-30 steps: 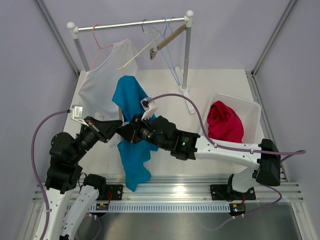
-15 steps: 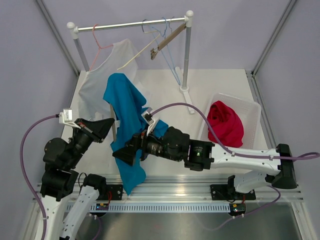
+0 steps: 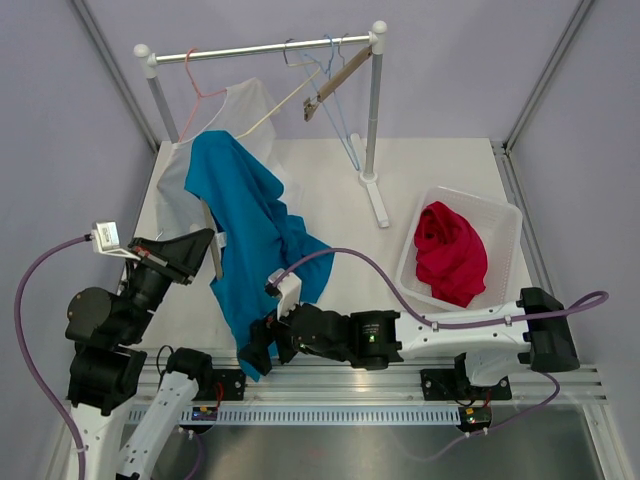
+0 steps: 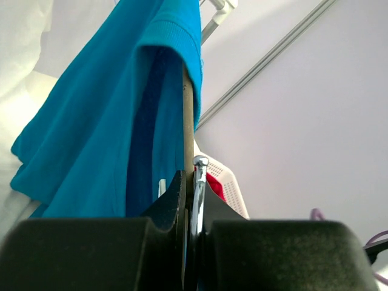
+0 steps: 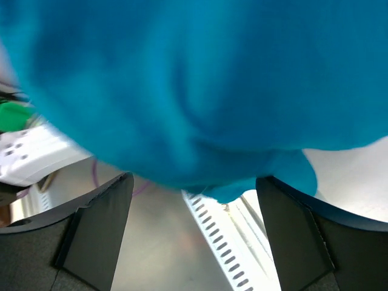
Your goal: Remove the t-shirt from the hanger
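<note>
**Left gripper (image 3: 203,248) clamped on the hanger (image 4: 188,121), blue t-shirt (image 3: 245,225) still on it**

In the last second the right gripper (image 3: 256,347) slid from mid-shirt down to the hem at six o'clock, jaws apart, so the garment had yet to come free. Only the left wrist view showed the hanger pinched tight.
</note>
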`<move>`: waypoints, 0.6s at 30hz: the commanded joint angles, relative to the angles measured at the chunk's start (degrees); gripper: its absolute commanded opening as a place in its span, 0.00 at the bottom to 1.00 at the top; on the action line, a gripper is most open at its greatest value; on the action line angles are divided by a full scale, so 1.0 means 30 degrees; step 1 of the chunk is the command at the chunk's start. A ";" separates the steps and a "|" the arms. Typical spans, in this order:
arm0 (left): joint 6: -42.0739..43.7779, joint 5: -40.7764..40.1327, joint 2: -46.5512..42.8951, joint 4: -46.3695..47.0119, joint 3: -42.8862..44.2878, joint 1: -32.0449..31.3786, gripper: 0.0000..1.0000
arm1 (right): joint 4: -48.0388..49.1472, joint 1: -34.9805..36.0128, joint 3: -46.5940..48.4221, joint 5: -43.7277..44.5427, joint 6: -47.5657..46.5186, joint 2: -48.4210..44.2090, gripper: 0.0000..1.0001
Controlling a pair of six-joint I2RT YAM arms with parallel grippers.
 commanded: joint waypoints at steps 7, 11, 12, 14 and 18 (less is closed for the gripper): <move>-0.0699 -0.0265 -0.0348 0.1828 0.1190 0.0045 0.00 | 0.1984 0.0144 -0.0220 0.2338 -0.0608 0.0033 0.24; -0.0230 -0.0733 0.0002 0.2293 0.1454 0.0015 0.00 | 0.1488 0.0465 -0.1362 0.1257 -0.0286 -0.0553 0.05; -0.0200 -0.0880 0.0003 0.2616 0.1396 0.0044 0.00 | 0.1516 0.0524 -0.1742 0.0964 0.0063 -0.0786 0.00; -0.0025 -0.1289 0.0120 0.3202 0.1628 0.0015 0.00 | 0.1894 0.0641 -0.3118 0.0117 0.0533 -0.0963 0.00; 0.0502 -0.1671 0.1113 0.3936 0.2946 0.0016 0.00 | 0.1401 0.0993 -0.4819 0.0344 0.1880 -0.1344 0.00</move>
